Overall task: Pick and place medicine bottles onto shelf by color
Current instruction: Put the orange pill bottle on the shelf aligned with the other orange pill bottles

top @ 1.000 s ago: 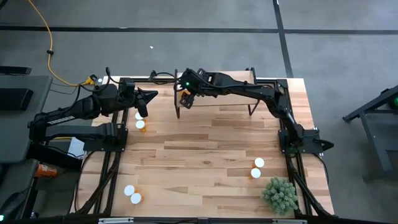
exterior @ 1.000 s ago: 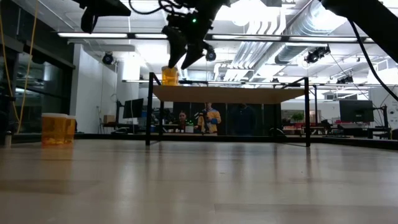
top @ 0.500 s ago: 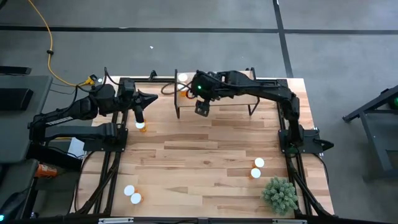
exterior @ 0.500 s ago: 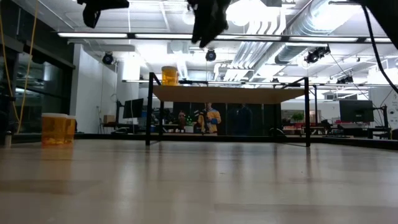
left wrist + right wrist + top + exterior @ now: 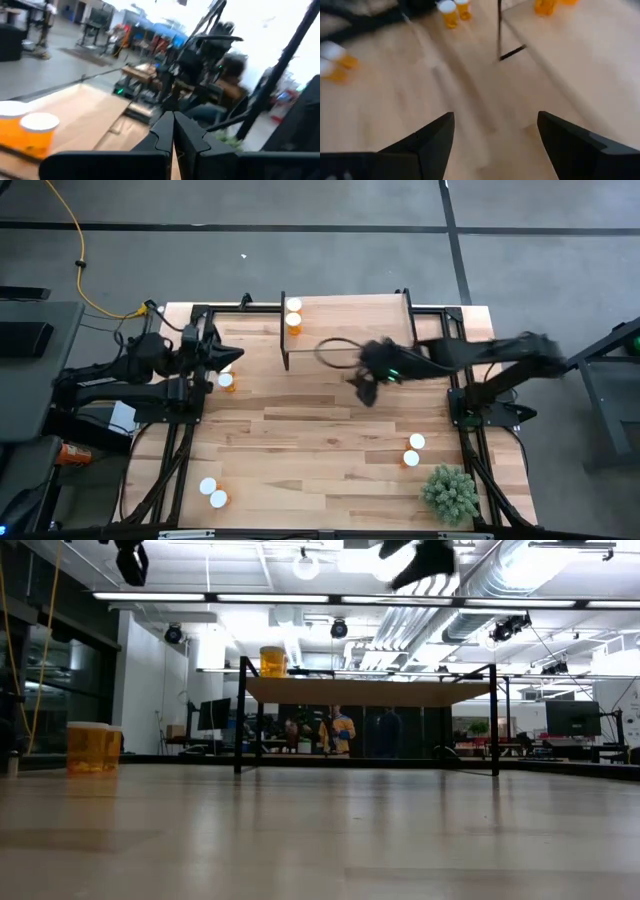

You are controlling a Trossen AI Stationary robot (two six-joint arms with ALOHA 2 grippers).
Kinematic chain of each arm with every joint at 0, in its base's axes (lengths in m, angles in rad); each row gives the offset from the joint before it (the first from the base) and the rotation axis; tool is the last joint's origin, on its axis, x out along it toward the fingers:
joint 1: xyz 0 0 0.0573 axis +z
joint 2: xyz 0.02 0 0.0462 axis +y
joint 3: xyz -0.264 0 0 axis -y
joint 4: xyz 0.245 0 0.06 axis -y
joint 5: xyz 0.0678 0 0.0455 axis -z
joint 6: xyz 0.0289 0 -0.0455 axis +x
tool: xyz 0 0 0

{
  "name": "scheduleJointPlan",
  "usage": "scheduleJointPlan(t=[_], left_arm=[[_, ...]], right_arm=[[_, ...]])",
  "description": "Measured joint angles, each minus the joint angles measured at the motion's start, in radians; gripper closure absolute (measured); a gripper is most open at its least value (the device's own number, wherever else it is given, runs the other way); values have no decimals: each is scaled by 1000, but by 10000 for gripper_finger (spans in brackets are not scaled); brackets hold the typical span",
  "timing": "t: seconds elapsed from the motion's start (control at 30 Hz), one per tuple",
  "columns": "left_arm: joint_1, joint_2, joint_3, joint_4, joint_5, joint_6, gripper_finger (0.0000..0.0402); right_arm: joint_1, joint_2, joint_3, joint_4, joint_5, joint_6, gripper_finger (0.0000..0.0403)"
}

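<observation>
Two bottles are seen upright on the shelf [image 5: 350,315], at its left end, close to the black leg there; in the low view the same bottles stand on the board [image 5: 370,691] above the left leg. Nothing but these two is seen on the shelf.

The right gripper [image 5: 366,385] is held over the bare table [image 5: 330,430] in front of the shelf, clear of it. Its fingers [image 5: 427,145] are spread wide in the right wrist view, and nothing is held between them.

The left gripper [image 5: 222,355] is placed near the table's left edge, just beside a pair of bottles [image 5: 226,381] standing there. Its fingers [image 5: 165,132] are seen pressed together in the left wrist view, with nothing between them; the pair [image 5: 27,131] on the shelf is seen off to one side.

Two more bottles [image 5: 212,493] are found at the front left of the table, and two others [image 5: 413,450] at the front right, near the plant [image 5: 450,493].
</observation>
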Motion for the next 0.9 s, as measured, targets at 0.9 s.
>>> scheduleJointPlan(t=[0.9], left_arm=[[-103, 50, -34, 1, -149, -8, 401]], right_arm=[[429, 3, -353, -363, -293, 1477, 126]])
